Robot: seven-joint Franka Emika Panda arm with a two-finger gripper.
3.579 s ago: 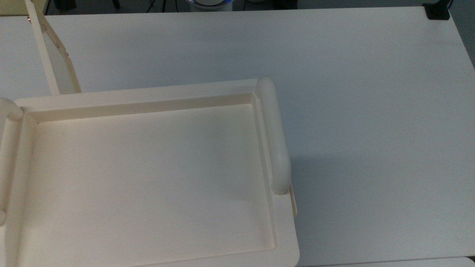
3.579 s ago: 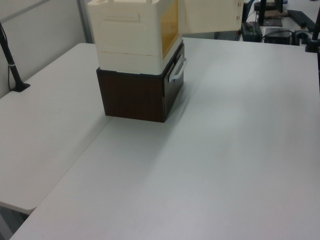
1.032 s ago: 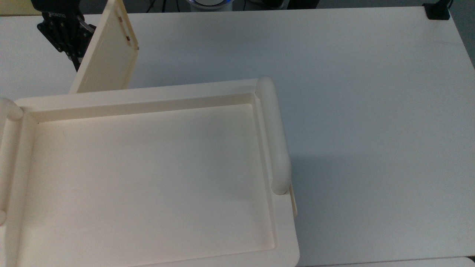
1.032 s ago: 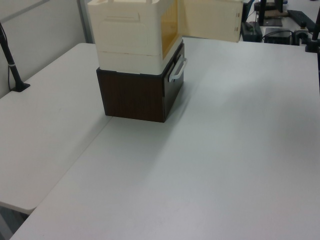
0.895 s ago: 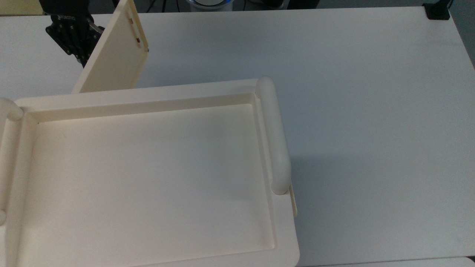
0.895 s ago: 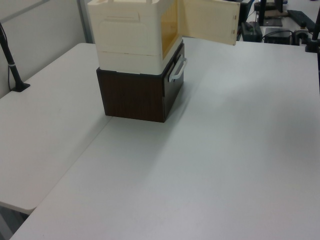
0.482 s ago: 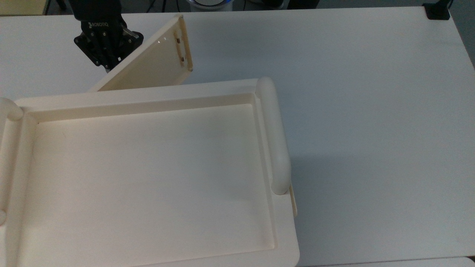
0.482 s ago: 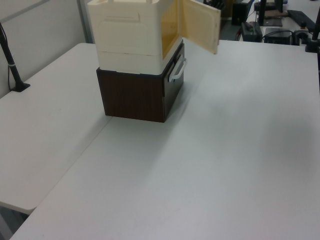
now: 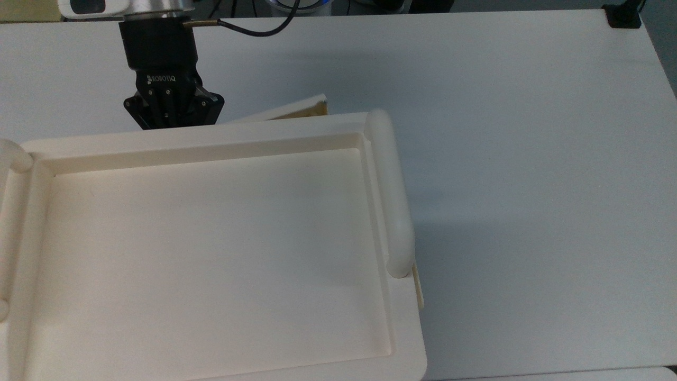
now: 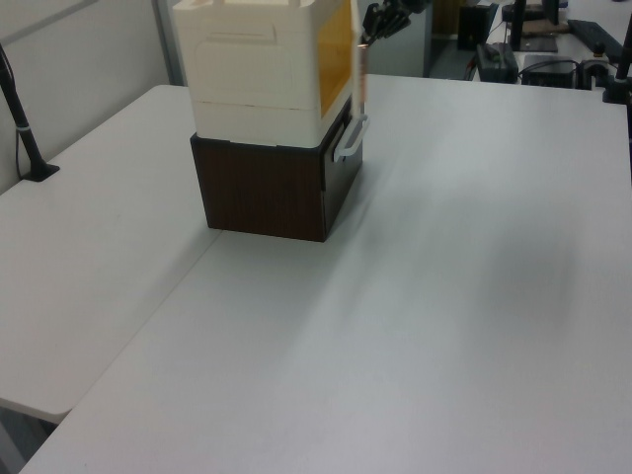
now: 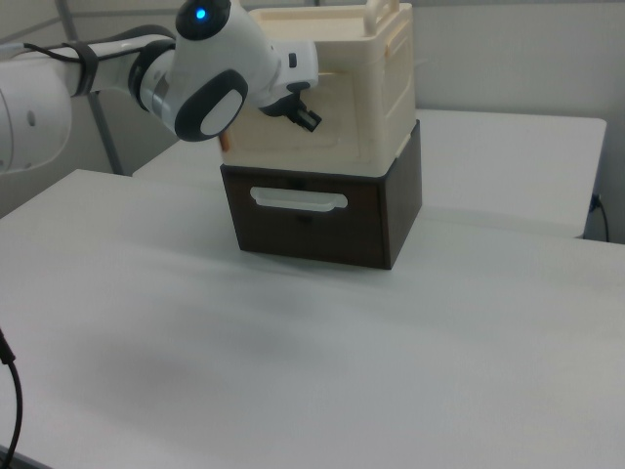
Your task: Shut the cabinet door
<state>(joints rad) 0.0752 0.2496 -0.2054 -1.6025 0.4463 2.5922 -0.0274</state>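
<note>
The cabinet [image 9: 211,248] is a large cream box with a recessed top, standing on a dark brown drawer unit [image 10: 267,188]. The cabinet door [image 9: 288,112] shows in the top view as a narrow strip just off the cabinet's far edge, almost flush with the front. In the left view the cabinet door [image 10: 361,74] is edge-on against the amber opening. My black gripper [image 9: 172,119] is pressed against the door's outer face, its tips hidden under the cabinet's rim in the top view. In the left view the gripper [image 10: 368,38] tapers to a shut point touching the door. The right view has the gripper [image 11: 307,119] in front of the cabinet.
A white table [image 9: 529,132] stretches wide to the top view's right of the cabinet. A white drawer handle [image 10: 351,138] sticks out below the door. A short cream tab [image 9: 418,286] sits on the cabinet's side. A black clamp [image 9: 624,16] sits at the table's far corner.
The door has swung from wide open to nearly shut against the cabinet front. My gripper followed it toward the cabinet, staying on the door's outer face.
</note>
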